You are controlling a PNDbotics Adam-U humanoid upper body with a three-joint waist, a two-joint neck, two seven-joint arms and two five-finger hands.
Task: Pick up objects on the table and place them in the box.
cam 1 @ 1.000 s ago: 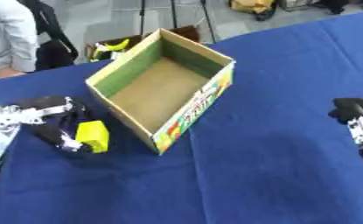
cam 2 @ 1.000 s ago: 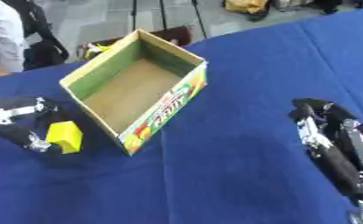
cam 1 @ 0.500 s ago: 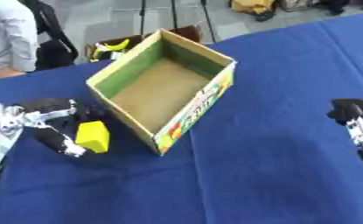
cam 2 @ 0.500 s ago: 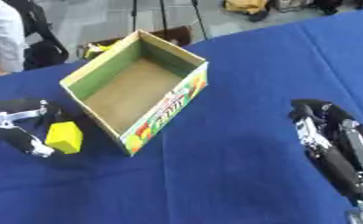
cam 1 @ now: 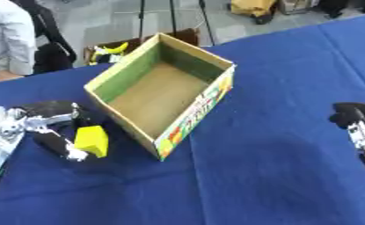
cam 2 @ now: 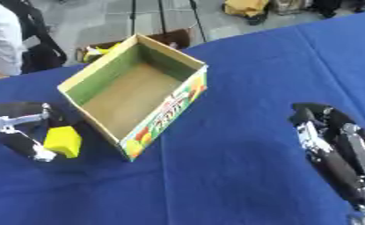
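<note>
Open cardboard box with green inner walls and printed fruit sides (cam 1: 163, 90) sits mid worktop, blue cloth-covered worktop (cam 1: 270, 176) all round it, inside bare. Small yellow block (cam 1: 91, 140) just left of the box's near corner, on the cloth. My left hand (cam 1: 48, 127) has thumb and fingers curled round the block, closing on it from the left. My right hand (cam 2: 331, 149) hovers at the right edge, well apart from the box, fingers fairly straight, holding nothing; its lower part is cut off. Something yellow and black (cam 1: 108, 49) lies beyond the worktop's far edge, hard to make out.
</note>
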